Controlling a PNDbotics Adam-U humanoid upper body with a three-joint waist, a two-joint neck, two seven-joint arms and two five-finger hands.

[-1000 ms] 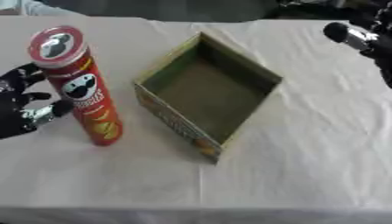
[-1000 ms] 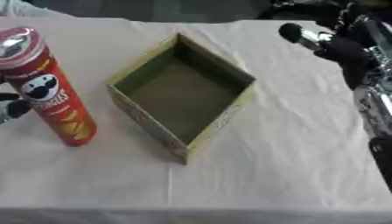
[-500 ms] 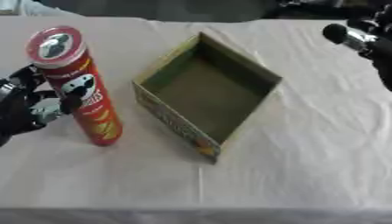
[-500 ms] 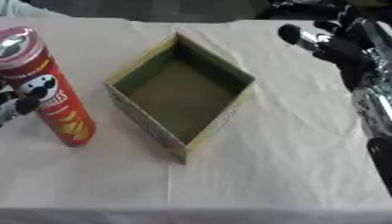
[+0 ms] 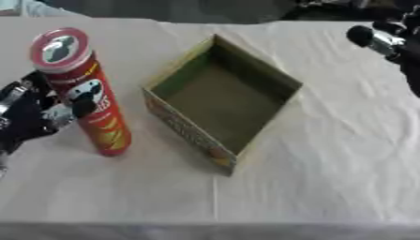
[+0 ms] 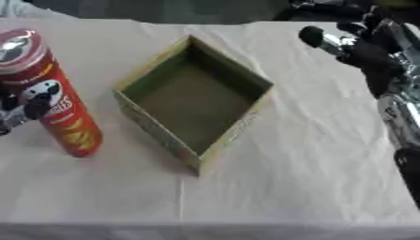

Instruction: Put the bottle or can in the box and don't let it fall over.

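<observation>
Left eye view, left hand touching upright can, box beside

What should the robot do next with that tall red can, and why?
Probably close the left hand round the red can. The can stands upright on the cloth, left of the empty box, and the hand is beside it with a fingertip at its side, not yet wrapped round it. The right hand is far off.
</observation>
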